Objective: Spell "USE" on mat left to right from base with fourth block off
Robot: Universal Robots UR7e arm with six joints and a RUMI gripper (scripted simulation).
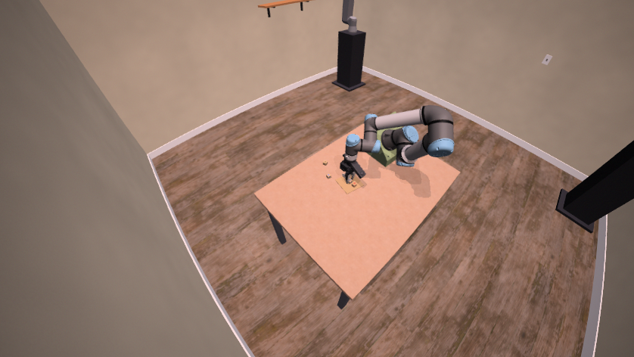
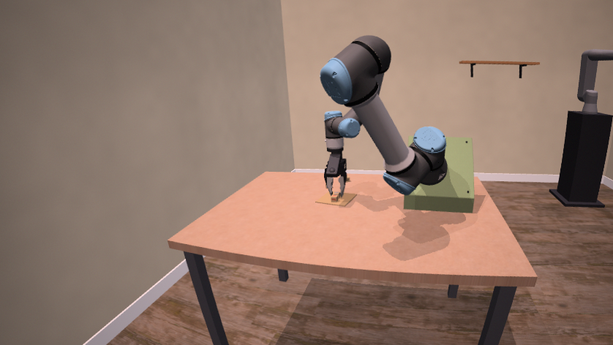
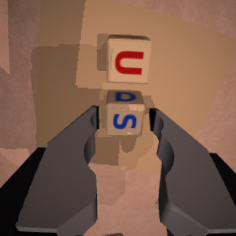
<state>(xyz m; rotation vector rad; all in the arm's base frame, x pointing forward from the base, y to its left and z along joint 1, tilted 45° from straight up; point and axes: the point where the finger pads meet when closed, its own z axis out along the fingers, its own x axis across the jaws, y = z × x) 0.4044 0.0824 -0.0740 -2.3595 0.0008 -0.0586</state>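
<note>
While two blocks [image 3: 129, 60] [image 3: 124, 116] sit over one mat [image 1: 347, 190] [image 2: 322, 199] [image 3: 185, 100], the two jaws [image 1: 349, 181] [image 2: 336, 195] stand spread apart.

Beige walls [image 1: 222, 53] [image 2: 407, 33], wood-plank floor [image 1: 212, 168] [image 2: 557, 256], orange-brown shelf [image 1: 284, 4] [image 2: 497, 63].

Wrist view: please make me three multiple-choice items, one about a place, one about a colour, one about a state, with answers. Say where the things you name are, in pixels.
1. Where is the U block [image 1: 353, 184] [image 2: 334, 199] [image 3: 128, 60]?
A) floor
B) mat [image 1: 347, 190] [image 2: 321, 200] [image 3: 185, 35]
C) wall shelf

2. What colour is its U?
A) red
B) blue
C) green

3. How is the claw [image 1: 349, 181] [image 2: 336, 195] [image 3: 124, 108]?
A) shut on the U block
B) fully shut
C) open around the S block [image 3: 124, 121]

1 B: tan mat surrounds it.
2 A: the letter shows red.
3 C: gaps show on both sides.
</note>
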